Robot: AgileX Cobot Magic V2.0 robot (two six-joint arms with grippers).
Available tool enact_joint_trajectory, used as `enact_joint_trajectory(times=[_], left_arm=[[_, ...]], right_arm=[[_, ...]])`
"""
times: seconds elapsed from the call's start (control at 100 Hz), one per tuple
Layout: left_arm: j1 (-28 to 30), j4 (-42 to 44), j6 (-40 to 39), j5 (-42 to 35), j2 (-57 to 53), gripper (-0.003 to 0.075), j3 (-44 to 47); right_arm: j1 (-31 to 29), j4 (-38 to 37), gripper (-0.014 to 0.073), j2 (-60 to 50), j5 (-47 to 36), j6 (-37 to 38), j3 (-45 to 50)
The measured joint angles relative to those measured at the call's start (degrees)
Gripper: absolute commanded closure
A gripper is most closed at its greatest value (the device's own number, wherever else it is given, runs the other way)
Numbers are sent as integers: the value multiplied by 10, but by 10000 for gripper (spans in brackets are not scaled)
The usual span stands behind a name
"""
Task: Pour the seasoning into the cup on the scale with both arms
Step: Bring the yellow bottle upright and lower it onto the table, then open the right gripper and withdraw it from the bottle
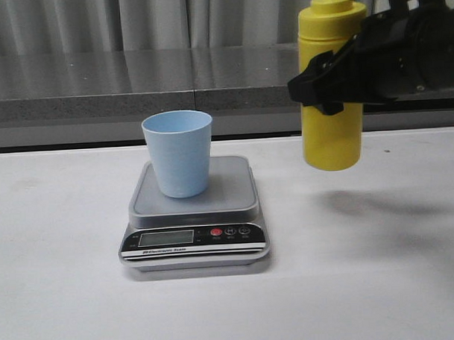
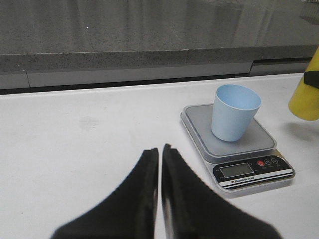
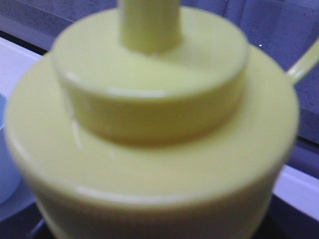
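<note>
The seasoning bottle (image 1: 329,92) has its nozzle tip cut off at the top edge, and the scale (image 1: 194,242) display is too small to read.

Pale blue cup (image 1: 178,152) stands upright on the scale (image 1: 193,213); yellow seasoning bottle (image 1: 329,92) hangs right (seemingly upright).

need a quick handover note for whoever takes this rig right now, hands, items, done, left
Right hand: shut on the yellow seasoning bottle, held upright in the air, to the right of the scale.
Left hand: shut, empty, high over the bare table, to the left of the scale.
Blue cup: upright on the scale platform; its inside is not visible.
Done: bottle picked up and lifted.
Left: bring the bottle over the cup, tip and pour, watching the display, which I cannot read here.
</note>
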Motion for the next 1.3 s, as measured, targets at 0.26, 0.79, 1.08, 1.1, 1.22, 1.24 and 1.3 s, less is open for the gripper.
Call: enact_joint_trajectory(times=[0.26,0.79,1.08,1.1,1.22,1.24,1.3], left_arm=[[0,0,0,0,0,710,0],[0,0,0,0,0,710,0],[0,0,0,0,0,710,0],[0,0,0,0,0,710,0],[0,0,0,0,0,710,0],[0,0,0,0,0,710,0],[0,0,0,0,0,710,0]], right_arm=[[0,14,652,98,-120,24,0],[0,24,-48,133,-129,29,0],[0,25,-39,116,-118,29,0],[0,25,-39,113,-117,29,0],[0,25,-39,92,-103,30,10],[0,25,-39,88,-102,30,14],[0,27,-39,77,-98,30,25]])
